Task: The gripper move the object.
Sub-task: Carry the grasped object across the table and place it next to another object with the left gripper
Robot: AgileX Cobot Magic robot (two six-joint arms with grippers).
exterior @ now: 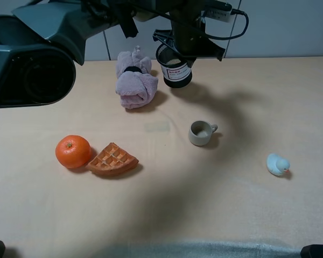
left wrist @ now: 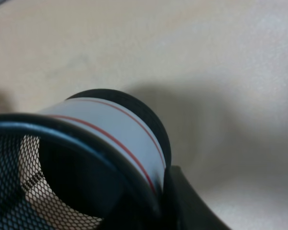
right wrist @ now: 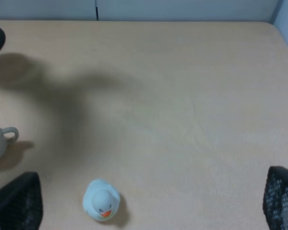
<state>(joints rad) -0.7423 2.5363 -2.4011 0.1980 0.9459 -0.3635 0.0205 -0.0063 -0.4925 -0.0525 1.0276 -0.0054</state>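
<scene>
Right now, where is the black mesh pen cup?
In the exterior high view, the pen cup is at the back of the table, held by the left gripper, just right of the crumpled mauve cloth and beyond the grey mug.

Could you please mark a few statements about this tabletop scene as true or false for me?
1. The left gripper grips the pen cup at its rim. True.
2. The orange lies right beside the waffle. True.
3. The duck sits inside the mug. False: it stands on the table, apart from the mug.
4. The right gripper is shut on the duck. False: its jaws are wide open, holding nothing.
5. The mug lies on its side. False: it stands upright.
</scene>
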